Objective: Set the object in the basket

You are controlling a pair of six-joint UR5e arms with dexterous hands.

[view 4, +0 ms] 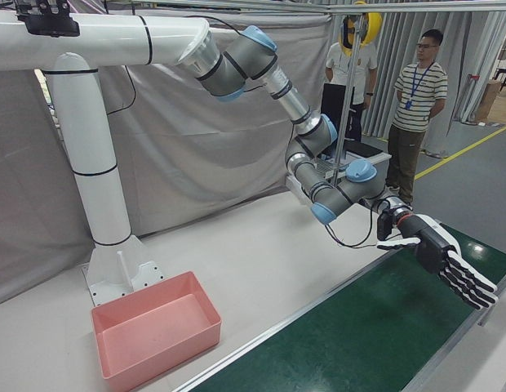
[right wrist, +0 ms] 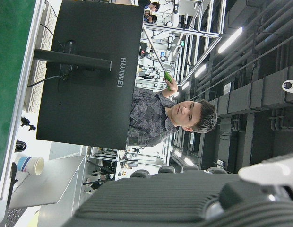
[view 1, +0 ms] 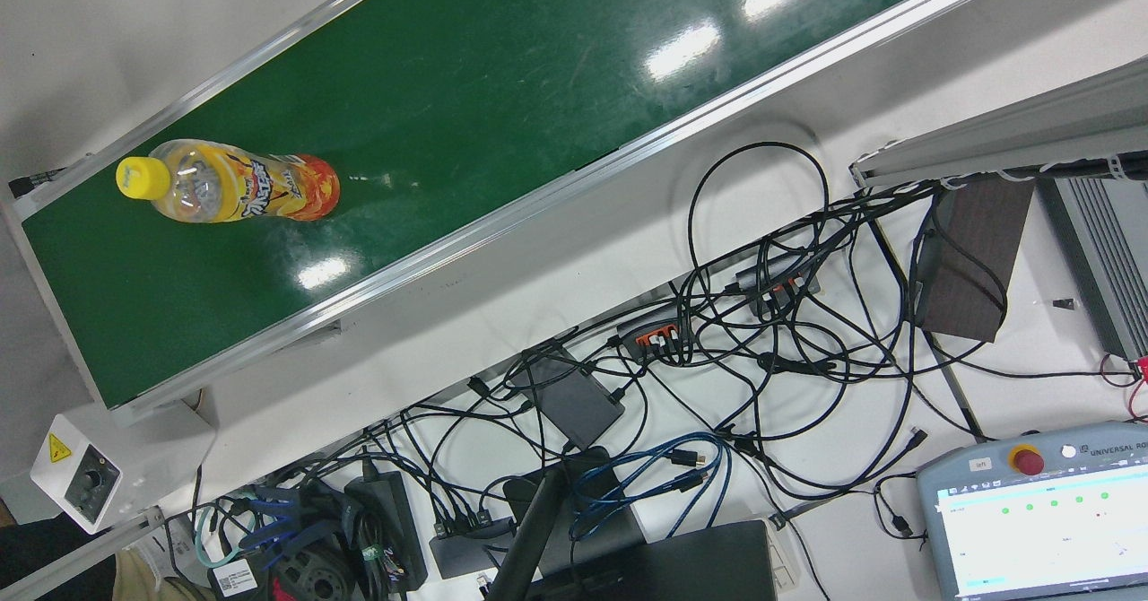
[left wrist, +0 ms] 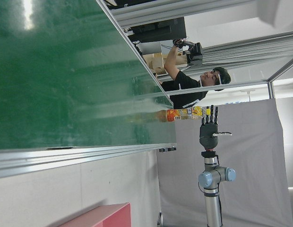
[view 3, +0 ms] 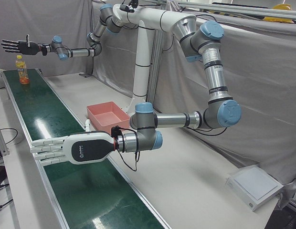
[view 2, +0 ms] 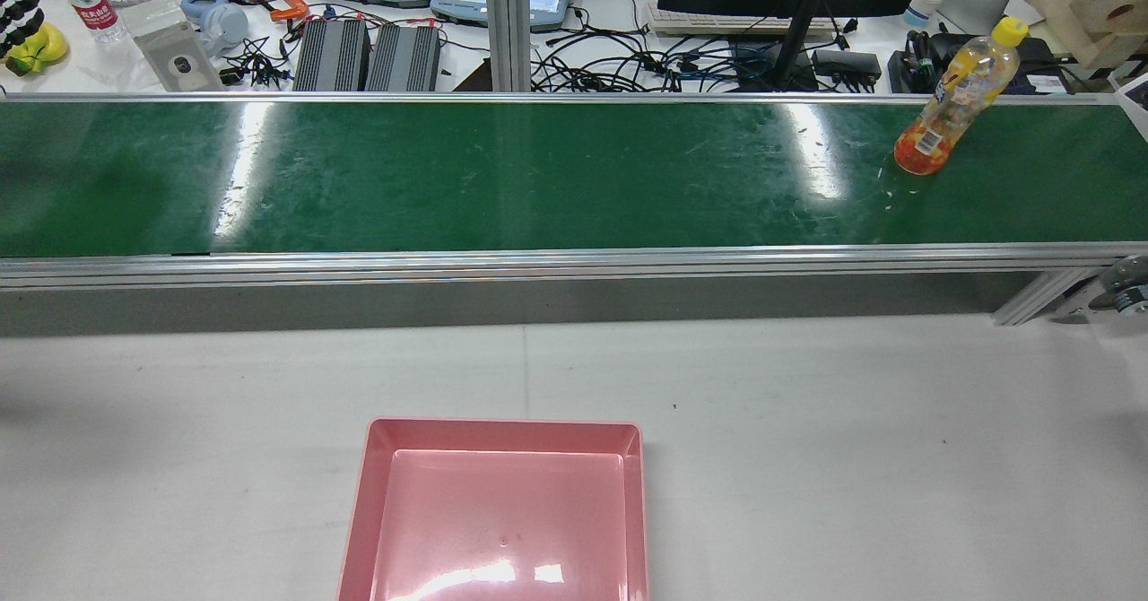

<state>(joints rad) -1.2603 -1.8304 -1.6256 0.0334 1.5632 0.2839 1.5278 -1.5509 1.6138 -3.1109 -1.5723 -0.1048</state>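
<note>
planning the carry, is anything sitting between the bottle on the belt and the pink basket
Nothing visible does. The bottle stands alone on the green belt; only the belt's near rail and bare white table lie before the pink basket.

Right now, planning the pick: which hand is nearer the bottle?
The dark right hand, open, close by the bottle; the white left hand is far along the belt.

Bottle (view 2: 952,105) on green belt (view 2: 538,179) (upright)

Bottle (left wrist: 184,114) upright on green belt (left wrist: 66,80); right hand (left wrist: 209,128) beside it, fingers (left wrist: 211,112) spread.
</note>
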